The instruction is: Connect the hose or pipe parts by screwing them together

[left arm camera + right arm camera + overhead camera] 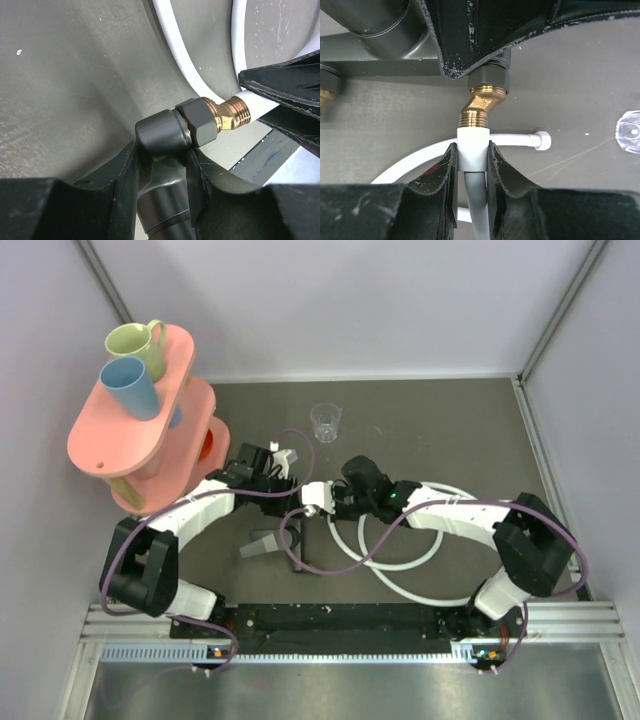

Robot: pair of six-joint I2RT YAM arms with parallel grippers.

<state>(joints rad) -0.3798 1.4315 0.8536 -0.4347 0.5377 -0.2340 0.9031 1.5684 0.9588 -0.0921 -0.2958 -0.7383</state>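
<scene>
Clamping black fitting (162,131) in left claw (162,155), white hose (471,142) in right claw (471,154)

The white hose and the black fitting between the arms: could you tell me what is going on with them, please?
The left tool grips the black fitting; the right tool grips the white end connector of the hose. The connector meets the fitting's brass threaded tip, threads exposed, so nothing is screwed on yet. The rest lies looped on the table.
</scene>
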